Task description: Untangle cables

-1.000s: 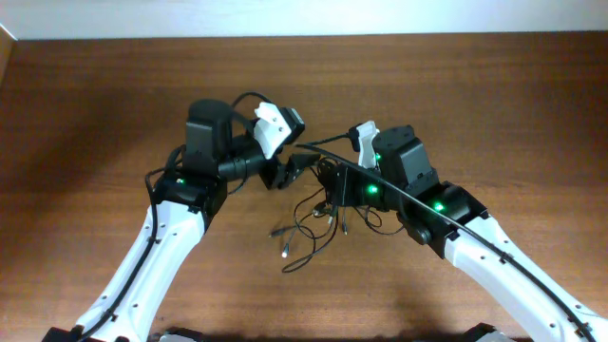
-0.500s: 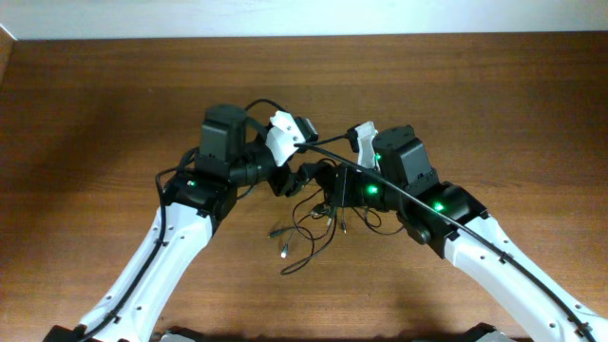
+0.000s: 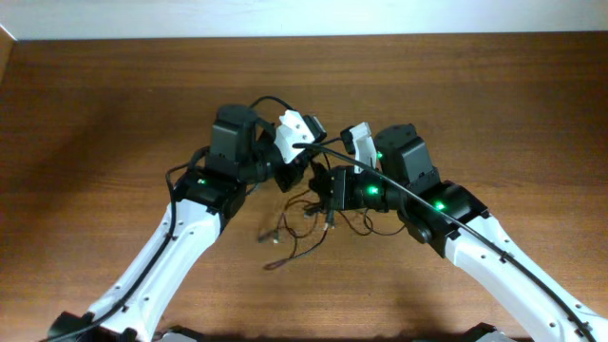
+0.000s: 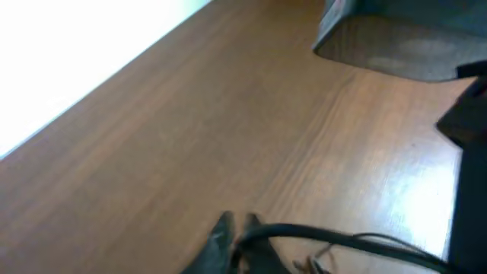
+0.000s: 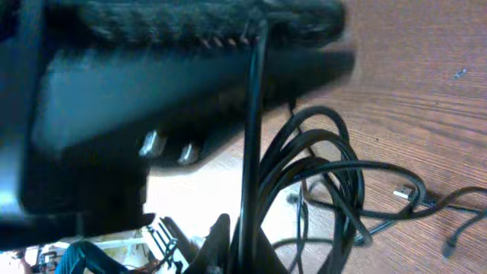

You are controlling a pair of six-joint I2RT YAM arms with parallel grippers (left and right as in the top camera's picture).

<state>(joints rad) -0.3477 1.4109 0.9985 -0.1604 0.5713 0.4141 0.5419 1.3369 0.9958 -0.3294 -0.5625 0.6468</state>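
I clamp left gripper (image 4: pixel 236 242) and right gripper (image 5: pixel 232 245) shut on the cables (image 5: pixel 327 175), the left just closing on one that the right holds.

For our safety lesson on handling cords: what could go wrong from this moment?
1. The right gripper pinches one strand of the cables while loops bunch beside it; pulling may tighten the tangle.
2. The left gripper works very close by, so the two could collide.

We are holding our left arm (image 3: pixel 176 242) and right arm (image 3: pixel 503 261) bent in toward the middle. Our left gripper (image 4: pixel 237 228) and right gripper (image 5: pixel 236 232) are each pinching cables (image 5: pixel 250 129), close together.
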